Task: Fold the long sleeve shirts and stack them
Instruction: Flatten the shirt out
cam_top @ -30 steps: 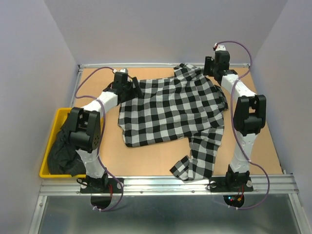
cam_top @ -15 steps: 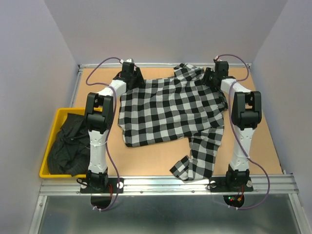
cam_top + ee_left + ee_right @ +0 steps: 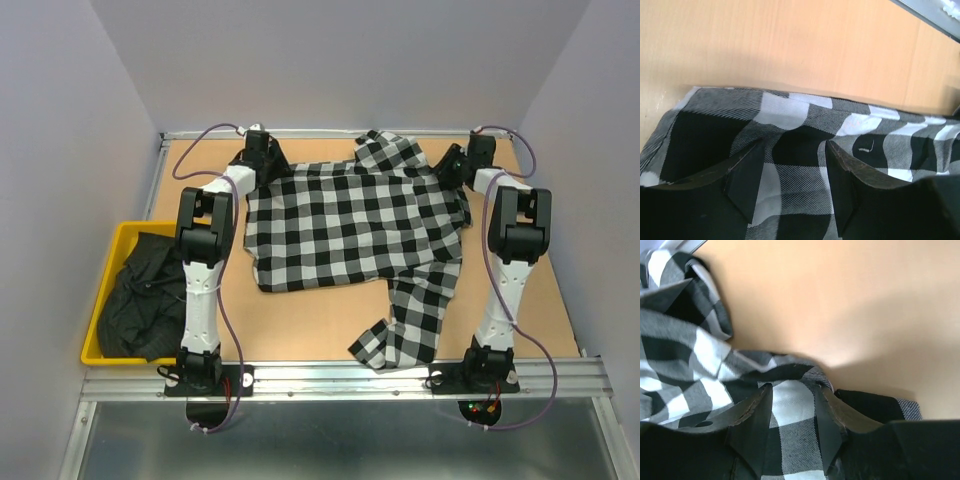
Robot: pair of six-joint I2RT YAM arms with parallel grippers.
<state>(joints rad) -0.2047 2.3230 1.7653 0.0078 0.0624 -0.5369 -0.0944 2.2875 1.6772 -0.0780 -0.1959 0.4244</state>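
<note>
The black-and-white check shirt (image 3: pixel 350 225) lies spread over the middle of the table, one sleeve trailing toward the near edge. My left gripper (image 3: pixel 268 165) is down on its far left corner. In the left wrist view its jaws (image 3: pixel 792 150) stand apart with flat check cloth (image 3: pixel 795 130) between them. My right gripper (image 3: pixel 455 168) is down on the shirt's far right edge. Its jaws (image 3: pixel 792 390) also stand apart, with the cloth edge (image 3: pixel 790 405) between them. The plain black shirt (image 3: pixel 140 295) lies crumpled in the yellow bin.
The yellow bin (image 3: pixel 112 250) sits at the left edge of the table. A metal rail (image 3: pixel 340 132) runs along the far edge, close behind both grippers. Bare wood (image 3: pixel 300 330) shows near the front left and along the right side.
The left arm came down onto the shirt's far left corner. The right gripper came down and moved right along the far edge. The shirt's collar end shifted slightly right.
</note>
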